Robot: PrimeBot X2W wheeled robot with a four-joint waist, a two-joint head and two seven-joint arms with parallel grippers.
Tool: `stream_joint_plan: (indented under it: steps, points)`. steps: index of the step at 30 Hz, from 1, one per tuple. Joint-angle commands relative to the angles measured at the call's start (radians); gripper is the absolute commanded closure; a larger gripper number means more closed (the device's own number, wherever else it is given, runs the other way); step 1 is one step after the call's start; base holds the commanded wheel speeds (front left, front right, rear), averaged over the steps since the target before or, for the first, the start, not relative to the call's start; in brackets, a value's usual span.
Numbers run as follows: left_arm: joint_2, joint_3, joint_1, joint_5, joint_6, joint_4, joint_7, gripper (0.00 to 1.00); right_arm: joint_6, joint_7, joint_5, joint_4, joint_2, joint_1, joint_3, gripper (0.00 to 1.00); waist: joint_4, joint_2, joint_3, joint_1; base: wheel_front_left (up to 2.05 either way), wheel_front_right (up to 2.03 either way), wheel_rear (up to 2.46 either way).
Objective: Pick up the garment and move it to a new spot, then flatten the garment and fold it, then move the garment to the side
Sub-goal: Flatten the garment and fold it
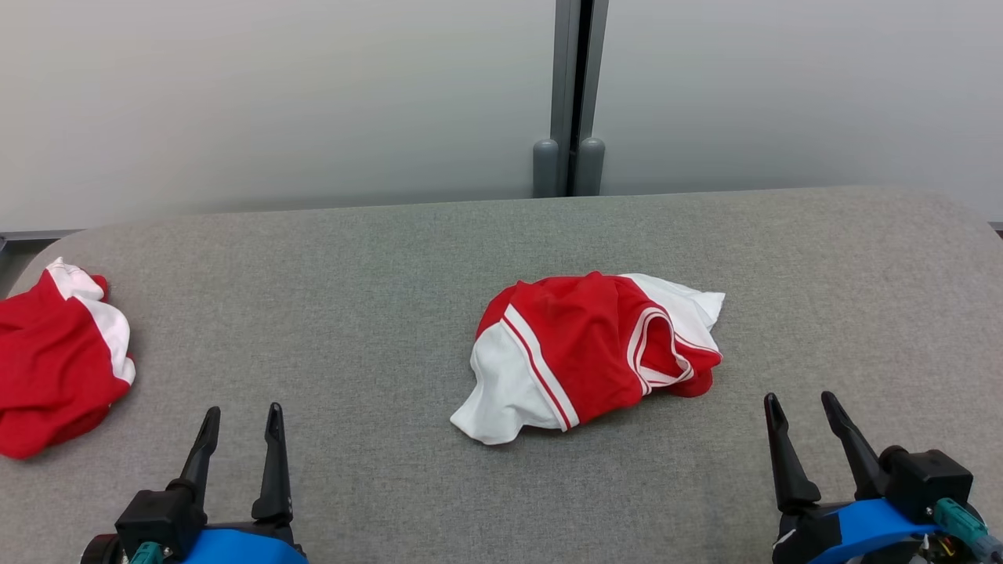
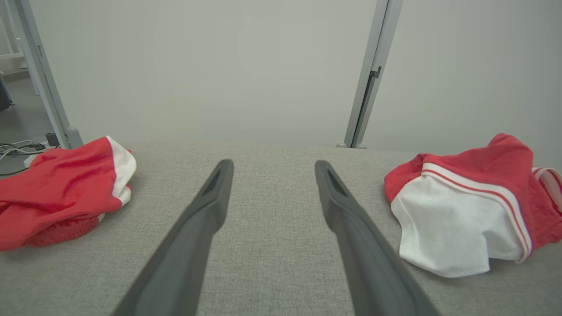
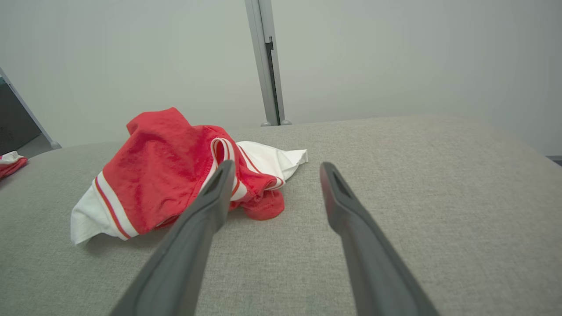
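The garment lies crumpled, so its underside and true shape cannot be told; the left wrist view's right edge cuts it, and in the right wrist view the right gripper covers part of its near hem. The second garment runs off the head view's left edge. There the bottom edge cuts the left gripper and its fellow off at the wrist

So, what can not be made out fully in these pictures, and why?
- Middle garment: its own folds hide its type and full shape; in the right wrist view a finger covers part.
- Left garment: cut off by the head view's left edge.
- Left gripper and right gripper: bases cut off by the bottom edge.
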Motion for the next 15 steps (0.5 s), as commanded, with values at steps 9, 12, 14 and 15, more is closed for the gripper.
stream_joint_plan:
  steps: [9,12,14,15]
  points:
    - [-0.011,0.006,-0.034,0.026,-0.019,0.000,-0.005,0.00,0.000,0.055,-0.002,0.024,-0.004,-0.063,0.038,0.00,0.007,0.0000,0.025,0.0000,0.00,0.00,0.00]
    - [-0.016,0.003,-0.049,0.033,-0.024,-0.006,-0.005,0.00,0.000,0.133,-0.027,0.043,-0.004,-0.127,0.061,0.00,0.011,0.0000,0.041,0.0000,0.00,0.00,0.00]
    - [-0.020,-0.001,-0.054,0.037,-0.028,-0.009,-0.005,0.00,0.000,0.197,-0.048,0.079,-0.004,-0.173,0.075,0.00,0.017,0.0000,0.054,0.0000,0.00,0.00,0.00]
    - [-0.022,-0.002,-0.061,0.039,-0.029,-0.009,-0.005,0.00,0.000,0.224,-0.053,0.103,-0.004,-0.202,0.080,0.00,0.021,0.0000,0.061,0.0000,0.00,0.00,0.00]
